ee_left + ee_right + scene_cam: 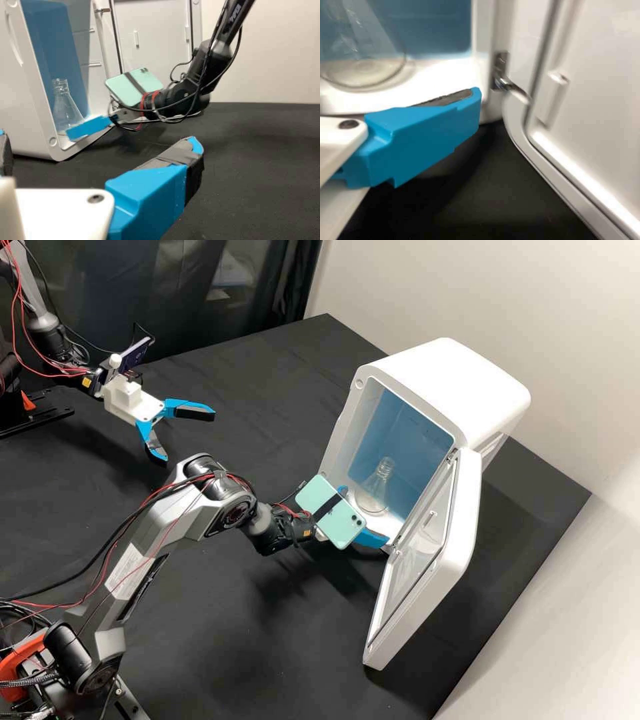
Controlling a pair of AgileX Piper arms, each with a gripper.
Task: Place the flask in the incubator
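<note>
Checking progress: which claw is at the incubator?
The right claw, at the incubator's open front just short of the flask inside; the left claw hangs open over the bench, well away.

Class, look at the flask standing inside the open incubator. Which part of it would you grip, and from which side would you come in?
Grip the flask by its narrow neck, coming in level through the open front of the incubator. The flask stands upright, its cone-shaped body widens downward and could slip, and every other side is closed off.
</note>
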